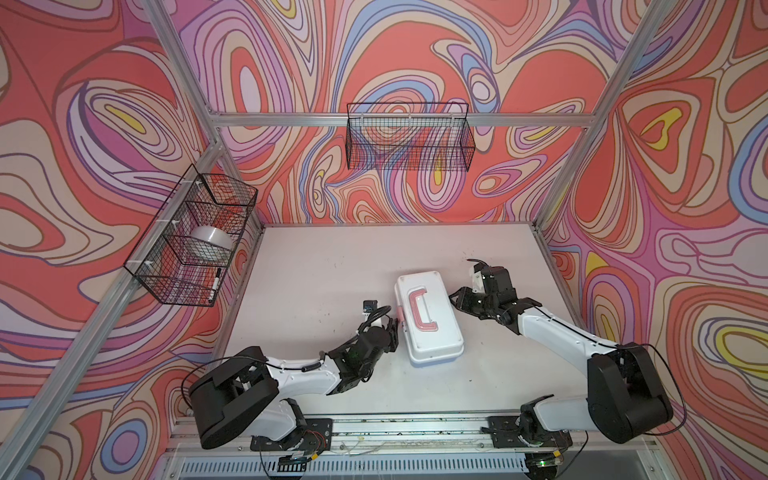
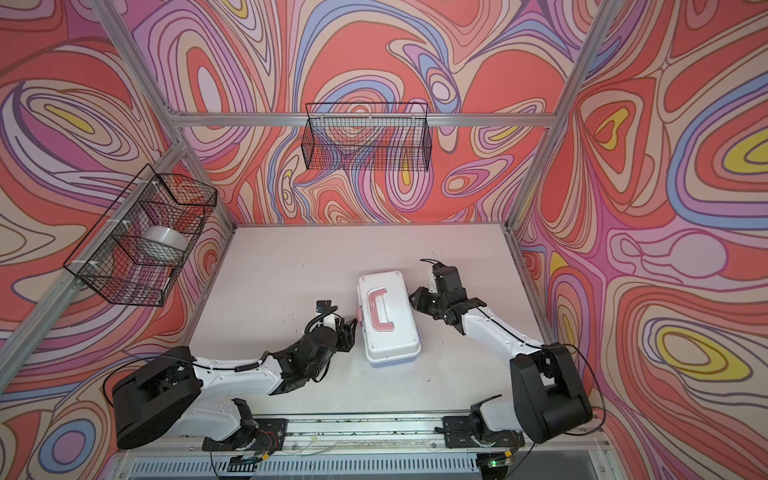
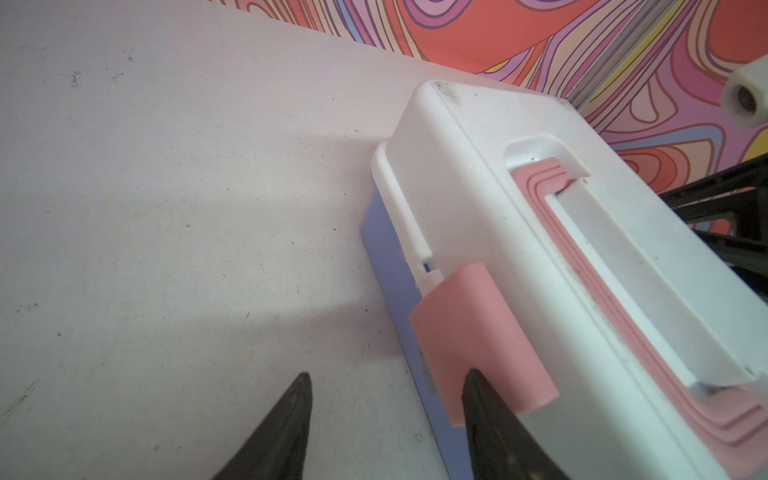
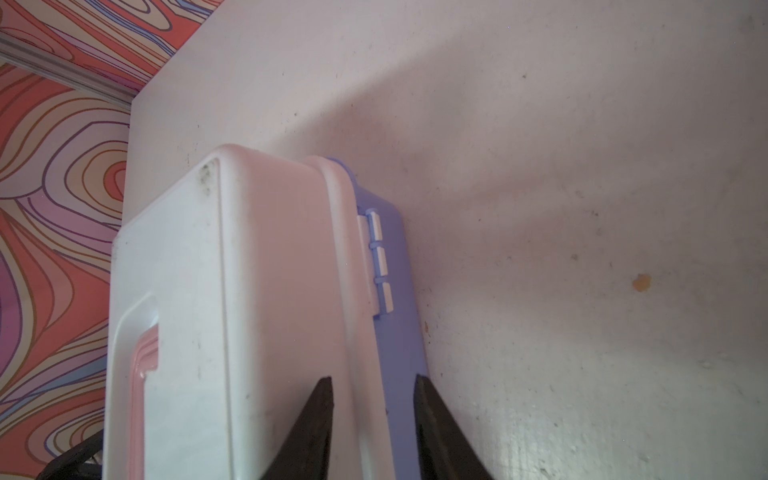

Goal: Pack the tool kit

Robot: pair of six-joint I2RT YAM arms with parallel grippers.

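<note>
White closed tool kit (image 1: 430, 318); pink handle (image 1: 415, 309), pink latch (image 3: 478, 332); blue base (image 4: 401, 332)

No text, label, brand or number is legible in any view. The tool kit (image 1: 429, 319) lid shows plain white plastic.

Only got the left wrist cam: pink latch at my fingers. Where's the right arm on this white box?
Observer: The right gripper straddles the long edge of the white rounded plastic box opposite your pink latch: one finger over the white lid, one beside the light blue base.
Operator: Clamped?
Observer: Cannot tell. A white hinge sits just ahead of it.
Operator: Anything off the table?
Observer: A white round object, perhaps a tape roll, lies in the black wire basket on the left wall.
</note>
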